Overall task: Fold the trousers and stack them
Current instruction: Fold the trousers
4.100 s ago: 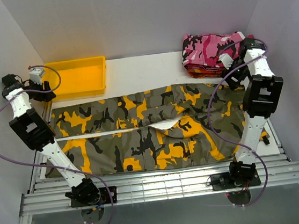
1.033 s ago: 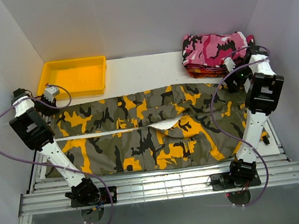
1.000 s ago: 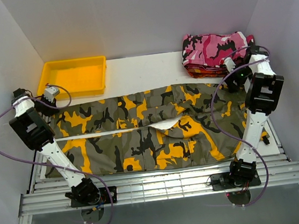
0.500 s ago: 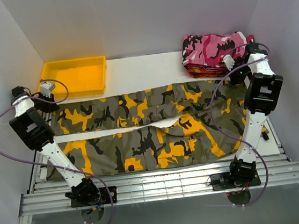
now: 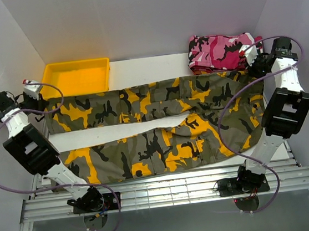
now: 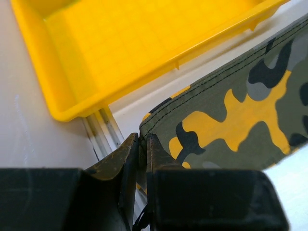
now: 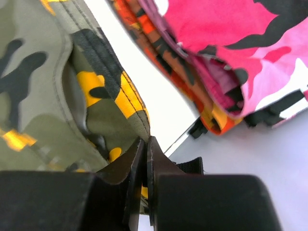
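Your trousers [image 5: 155,121] lie spread across the table [image 5: 154,68], waist end near the pink stack [image 5: 219,49]. Left gripper [image 6: 143,144] pinches the cuff hem, right gripper [image 7: 146,147] the waistband corner (both thin bites): pull unevenly and a hem may slip free. No readable writing anywhere.

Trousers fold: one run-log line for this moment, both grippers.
left gripper: shut on trousers hem corner, by yellow tray | right gripper: shut on waistband edge, by pink camo garment | trousers: spread, not yet folded
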Robot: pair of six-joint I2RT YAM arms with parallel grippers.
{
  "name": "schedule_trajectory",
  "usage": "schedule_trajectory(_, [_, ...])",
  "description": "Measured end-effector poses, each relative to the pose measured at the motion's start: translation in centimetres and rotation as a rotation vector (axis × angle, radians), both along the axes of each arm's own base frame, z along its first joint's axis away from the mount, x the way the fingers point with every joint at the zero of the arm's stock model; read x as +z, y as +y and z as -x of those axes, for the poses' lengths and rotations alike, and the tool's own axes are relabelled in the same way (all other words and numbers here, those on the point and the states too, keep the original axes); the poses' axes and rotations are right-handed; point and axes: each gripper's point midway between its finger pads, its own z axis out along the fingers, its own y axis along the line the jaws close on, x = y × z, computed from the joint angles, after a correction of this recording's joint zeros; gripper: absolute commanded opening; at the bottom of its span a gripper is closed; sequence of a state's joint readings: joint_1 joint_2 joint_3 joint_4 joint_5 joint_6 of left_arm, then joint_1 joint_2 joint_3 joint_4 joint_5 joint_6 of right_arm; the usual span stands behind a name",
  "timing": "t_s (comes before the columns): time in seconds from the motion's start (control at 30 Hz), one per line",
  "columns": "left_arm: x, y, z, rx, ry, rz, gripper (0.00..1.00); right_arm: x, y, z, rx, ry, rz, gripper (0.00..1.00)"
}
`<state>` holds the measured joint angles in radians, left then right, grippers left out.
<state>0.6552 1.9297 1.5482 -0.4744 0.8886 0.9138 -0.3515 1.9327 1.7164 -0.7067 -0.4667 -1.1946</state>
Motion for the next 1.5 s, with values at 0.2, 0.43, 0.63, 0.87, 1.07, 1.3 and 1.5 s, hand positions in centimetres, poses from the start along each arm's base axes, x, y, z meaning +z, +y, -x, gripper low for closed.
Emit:
schedule_trajectory(0.2, [3.6,0.6,4.5,0.023,-0.099,-0.016,0.00,0.4,-0.1,3.4,0.018,-0.035,-0.002,0.08])
schedule_trajectory(0.43, [3.7,2.0,11.3,0.083,-0.127,0.064,0.00,0.9,-0.7,7.6,0.016,-0.078,-0.062,0.08])
schedule_trajectory(0.63, [3.9,2.5,15.4,0.107,-0.139,0.149,0.00,3.8,-0.9,10.0,0.018,-0.170,-0.106,0.08])
schedule_trajectory(0.87, [4.2,1.8,18.3,0.130,-0.149,0.227,0.00,3.9,-1.8,12.9,-0.006,-0.192,-0.157,0.08])
schedule_trajectory(1.07, [3.8,1.2,20.7,0.155,-0.132,0.252,0.00,1.3,-2.8,16.0,-0.048,-0.132,-0.198,0.08])
schedule_trajectory(1.3, [1.9,0.6,24.0,0.169,-0.067,0.270,0.00,0.8,-4.1,19.2,-0.079,-0.108,-0.232,0.08])
schedule_trajectory(1.5, [-2.2,-0.9,27.9,0.192,0.042,0.252,0.00,-2.2,-5.0,22.5,-0.048,-0.033,-0.151,0.08])
